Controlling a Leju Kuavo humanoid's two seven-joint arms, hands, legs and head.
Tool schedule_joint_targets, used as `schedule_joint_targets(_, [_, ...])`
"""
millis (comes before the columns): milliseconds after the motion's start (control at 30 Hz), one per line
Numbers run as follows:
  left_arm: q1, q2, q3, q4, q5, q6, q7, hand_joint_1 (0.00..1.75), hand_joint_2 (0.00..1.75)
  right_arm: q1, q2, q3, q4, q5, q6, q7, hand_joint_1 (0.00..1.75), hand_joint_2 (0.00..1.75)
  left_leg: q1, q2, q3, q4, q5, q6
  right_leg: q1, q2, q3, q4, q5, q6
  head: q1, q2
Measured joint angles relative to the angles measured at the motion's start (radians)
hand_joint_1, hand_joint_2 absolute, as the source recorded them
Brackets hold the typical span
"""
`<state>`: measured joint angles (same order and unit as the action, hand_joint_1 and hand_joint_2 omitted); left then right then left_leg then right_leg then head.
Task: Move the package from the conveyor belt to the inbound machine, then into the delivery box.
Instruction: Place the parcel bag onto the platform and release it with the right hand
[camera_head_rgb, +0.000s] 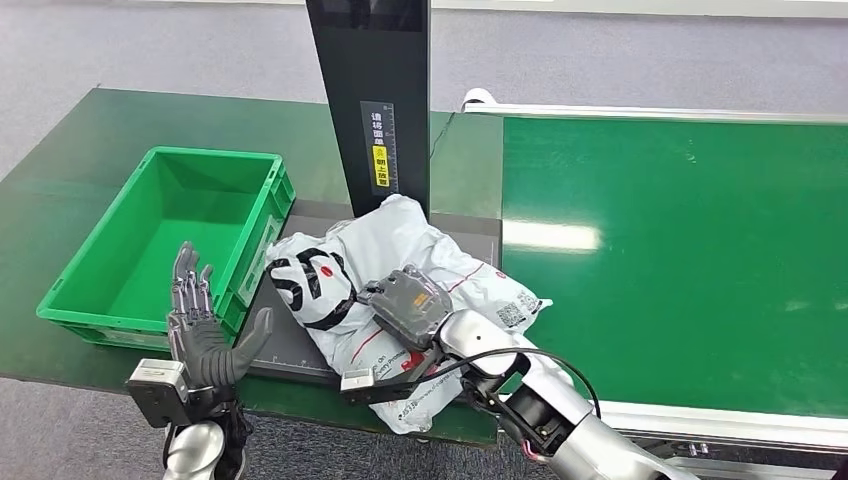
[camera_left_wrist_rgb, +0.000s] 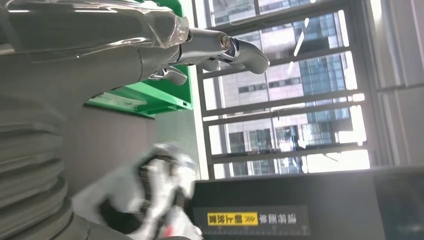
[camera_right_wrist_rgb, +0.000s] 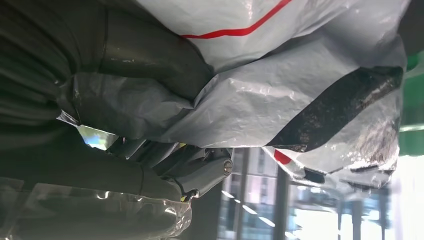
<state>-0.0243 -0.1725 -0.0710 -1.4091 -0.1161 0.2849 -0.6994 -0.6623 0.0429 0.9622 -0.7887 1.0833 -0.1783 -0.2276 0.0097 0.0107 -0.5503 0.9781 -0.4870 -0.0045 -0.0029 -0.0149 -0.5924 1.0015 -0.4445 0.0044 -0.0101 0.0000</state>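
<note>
A white plastic package (camera_head_rgb: 400, 245) with black and red markings lies on the dark platform (camera_head_rgb: 290, 355) of the inbound machine, at the foot of its black column (camera_head_rgb: 370, 90). My right hand (camera_head_rgb: 405, 305) lies on the package's near side and grips it. In the right wrist view the bag (camera_right_wrist_rgb: 280, 100) is pressed between my thumb (camera_right_wrist_rgb: 150, 55) and the fingers (camera_right_wrist_rgb: 200, 172). Left of the platform, my left hand (camera_head_rgb: 205, 330) is raised with fingers spread and holds nothing. The left wrist view shows its fingers (camera_left_wrist_rgb: 220, 47) apart and the package (camera_left_wrist_rgb: 150, 185) blurred beyond.
The green delivery box (camera_head_rgb: 215, 155) stands empty on the dark green table, left of the platform and just beyond my left hand. The green conveyor belt (camera_head_rgb: 680, 250) runs along the right side with nothing on it. The table's front edge is close to both arms.
</note>
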Motion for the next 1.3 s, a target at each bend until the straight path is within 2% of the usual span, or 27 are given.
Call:
schedule_joint_targets(167, [-0.013, -0.001, -0.002, 0.000, 0.021, -0.006, 0.000, 0.00, 1.75, -0.025, 0.048, 0.042, 0.090, -0.030, -0.063, -0.099, 1.75, 1.75, 0.000, 0.000, 0.000, 0.000, 0.000, 0.000, 0.000, 0.000, 0.000, 0.000, 0.000, 0.000, 0.000, 0.000])
schedule_joint_targets(200, [-0.017, -0.002, -0.004, 0.000, 0.022, -0.006, 0.000, 0.00, 1.75, -0.028, 0.057, 0.047, 0.104, -0.034, -0.071, -0.112, 1.49, 1.75, 0.000, 0.000, 0.000, 0.000, 0.000, 0.000, 0.000, 0.000, 0.000, 0.000, 0.000, 0.000, 0.000, 0.000])
schedule_joint_targets(300, [-0.026, -0.003, -0.009, 0.002, 0.022, -0.007, 0.000, 0.00, 1.75, -0.037, 0.087, 0.058, 0.149, -0.039, -0.082, -0.105, 0.20, 1.75, 0.000, 0.000, 0.000, 0.000, 0.000, 0.000, 0.000, 0.000, 0.000, 0.000, 0.000, 0.000, 0.000, 0.000])
schedule_joint_targets(333, [-0.028, -0.003, -0.010, 0.002, 0.022, -0.007, 0.000, 0.00, 1.75, -0.041, 0.095, 0.060, 0.165, -0.038, -0.083, -0.093, 0.02, 1.75, 0.000, 0.000, 0.000, 0.000, 0.000, 0.000, 0.000, 0.000, 0.000, 0.000, 0.000, 0.000, 0.000, 0.000])
schedule_joint_targets(567, [-0.027, -0.003, -0.010, 0.003, 0.022, -0.017, 0.000, 0.00, 1.75, -0.061, 0.117, 0.063, 0.249, -0.037, -0.104, -0.027, 0.00, 1.75, 0.000, 0.000, 0.000, 0.000, 0.000, 0.000, 0.000, 0.000, 0.000, 0.000, 0.000, 0.000, 0.000, 0.000])
schedule_joint_targets(700, [-0.023, -0.004, -0.010, 0.003, 0.021, -0.021, 0.000, 0.00, 1.75, -0.062, 0.116, 0.047, 0.269, -0.065, -0.113, -0.023, 0.00, 1.75, 0.000, 0.000, 0.000, 0.000, 0.000, 0.000, 0.000, 0.000, 0.000, 0.000, 0.000, 0.000, 0.000, 0.000])
schedule_joint_targets(900, [-0.013, -0.006, -0.010, 0.003, 0.015, -0.022, 0.000, 0.00, 1.75, -0.059, 0.115, -0.042, 0.277, -0.230, -0.067, -0.113, 0.00, 1.75, 0.000, 0.000, 0.000, 0.000, 0.000, 0.000, 0.000, 0.000, 0.000, 0.000, 0.000, 0.000, 0.000, 0.000])
schedule_joint_targets(1300, [0.002, -0.007, -0.008, 0.002, 0.015, -0.009, 0.000, 0.00, 1.75, 0.024, 0.116, -0.310, 0.215, -0.584, 0.052, -0.354, 0.00, 1.75, 0.000, 0.000, 0.000, 0.000, 0.000, 0.000, 0.000, 0.000, 0.000, 0.000, 0.000, 0.000, 0.000, 0.000])
